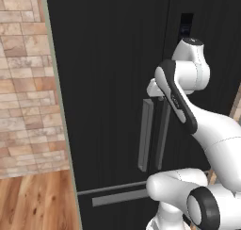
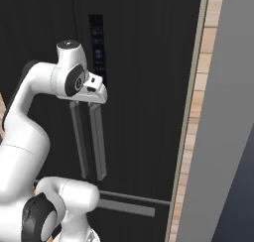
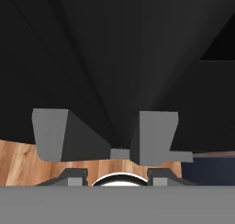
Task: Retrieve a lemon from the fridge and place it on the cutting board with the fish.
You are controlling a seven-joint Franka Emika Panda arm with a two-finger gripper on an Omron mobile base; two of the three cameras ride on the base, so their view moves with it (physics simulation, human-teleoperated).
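1. Left base view: the fridge (image 1: 108, 83) stands shut, black and tall. Its two long grey bar handles, the left handle (image 1: 145, 135) and the right handle (image 1: 163, 135), hang side by side at the seam between the doors, their long axes upright. The arm's hand sits at the very top of the two bars, with the tool behind the wrist. A grey drawer handle (image 1: 117, 196) runs level below the doors. A brick wall (image 1: 26, 92) lies left of the fridge, and a wooden floor (image 1: 33, 201) below it.

2. Right base view: the hand is in front of the top ends of the same two bars, and the tool (image 2: 92, 101) points down along them. From here I cannot tell whether its jaws are round a bar. A dark panel (image 2: 97, 42) sits in the door just above the hand. Brick edging and a grey wall close the right side.

3. Hand view: the tips (image 3: 73, 177) rise at the bottom, parted, with one grey bar top to each side and the door seam straight ahead. The tool looks released, grasping nothing. I judge the next move is to shift sideways onto one bar before pulling. The lemon is presumably inside, behind the shut doors.
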